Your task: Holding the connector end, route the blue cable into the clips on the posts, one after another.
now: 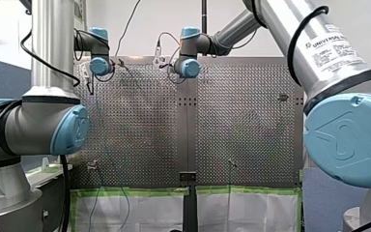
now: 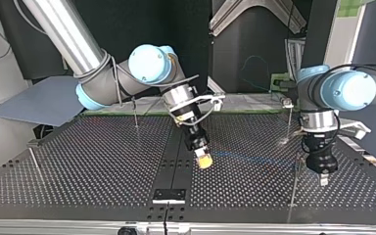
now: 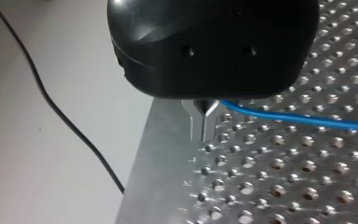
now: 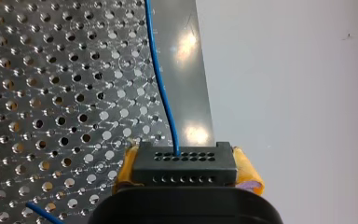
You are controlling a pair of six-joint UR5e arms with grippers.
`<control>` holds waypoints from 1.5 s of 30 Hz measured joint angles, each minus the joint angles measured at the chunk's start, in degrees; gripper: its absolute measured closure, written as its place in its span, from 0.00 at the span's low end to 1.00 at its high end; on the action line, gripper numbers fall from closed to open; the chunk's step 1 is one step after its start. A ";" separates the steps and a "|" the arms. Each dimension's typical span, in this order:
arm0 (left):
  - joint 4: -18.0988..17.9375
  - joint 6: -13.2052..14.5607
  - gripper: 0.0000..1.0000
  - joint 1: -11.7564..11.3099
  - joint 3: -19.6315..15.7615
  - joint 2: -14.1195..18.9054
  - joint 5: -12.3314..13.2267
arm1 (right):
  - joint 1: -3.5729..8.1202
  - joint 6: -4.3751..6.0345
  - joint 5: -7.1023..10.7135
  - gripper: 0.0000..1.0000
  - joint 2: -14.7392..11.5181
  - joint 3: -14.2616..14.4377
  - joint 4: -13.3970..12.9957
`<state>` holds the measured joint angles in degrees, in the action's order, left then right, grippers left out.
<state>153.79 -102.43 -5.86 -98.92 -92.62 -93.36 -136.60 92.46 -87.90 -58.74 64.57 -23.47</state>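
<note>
R gripper (image 4: 186,171): yellow pads (image 4: 249,173) clamped on the black connector (image 4: 185,161), one pad each side. Blue cable (image 4: 161,84) exits the connector's face and runs ahead over the perforated table (image 4: 51,93). L gripper (image 3: 203,125): metal fingers (image 3: 209,120) pinched together on the cable, which trails off sideways just above the table. In top view, L gripper hangs just beside a thin post (image 2: 293,188), well apart from R gripper.
</note>
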 joint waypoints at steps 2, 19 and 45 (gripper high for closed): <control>-0.21 -0.36 1.00 -0.11 0.29 -0.17 0.06 | 0.27 0.01 0.15 1.00 0.58 -0.70 0.08; -1.34 -1.70 1.00 -1.05 2.77 -4.25 2.12 | 1.57 0.18 1.82 1.00 4.50 -6.33 1.02; 1.50 -5.80 0.08 -1.88 3.06 -4.51 2.17 | 2.68 0.01 2.90 1.00 5.31 -7.40 1.75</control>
<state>155.29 -108.23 -7.74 -95.86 -97.13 -91.18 -133.92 92.47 -85.00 -53.44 57.18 -21.73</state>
